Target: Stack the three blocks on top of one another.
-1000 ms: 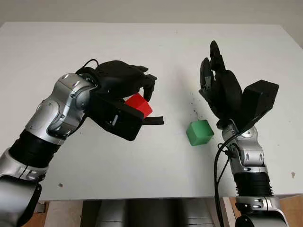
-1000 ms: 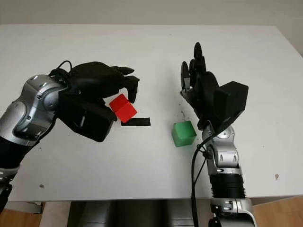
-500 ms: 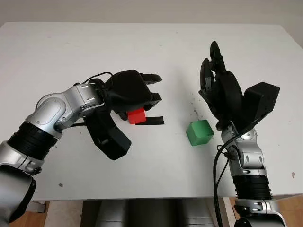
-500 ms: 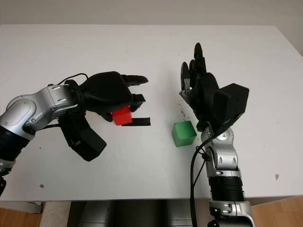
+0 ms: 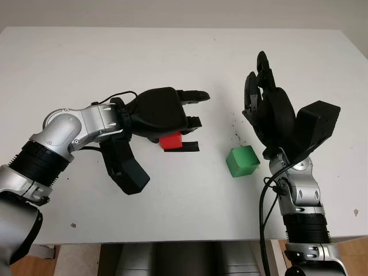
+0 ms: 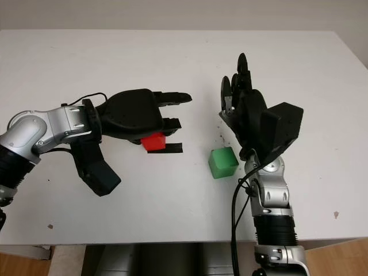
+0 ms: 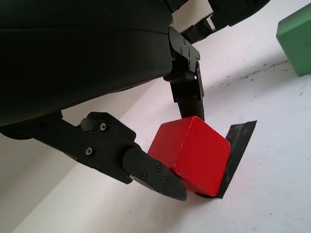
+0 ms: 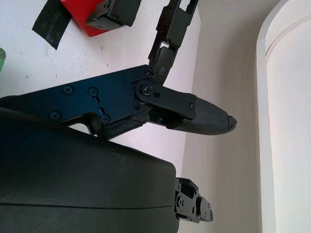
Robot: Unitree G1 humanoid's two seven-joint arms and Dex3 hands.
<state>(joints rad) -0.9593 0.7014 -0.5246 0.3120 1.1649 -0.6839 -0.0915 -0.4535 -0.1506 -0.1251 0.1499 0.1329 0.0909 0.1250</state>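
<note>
Left hand (image 5: 172, 115): low over the middle of the counter (image 5: 172, 52), fingers closed around the red block, thumb against one side and one finger against the opposite side; forearm reaching in from the lower left.
Red block (image 7: 190, 153): grasped in the left hand, sitting on or just above the black tape strip; contact with the counter not clear; tilted a little in the wrist view.
Black tape strip (image 5: 185, 146): flat on the counter, partly under the red block, one end sticking out toward the green block.
Green block (image 5: 242, 161): on the counter to the right of the red block, apart from it, just beside the base of the right hand, untouched.
Right hand (image 5: 261, 95): raised above the counter right of centre, released, grasping nothing, fingers pointing up and away from the robot; near the green block but not touching it.
Left fingers (image 7: 187, 80): one pressed on the far face of the red block, thumb tip on the near lower edge.
Counter: white, flat, with small dark specks near the green block.
</note>
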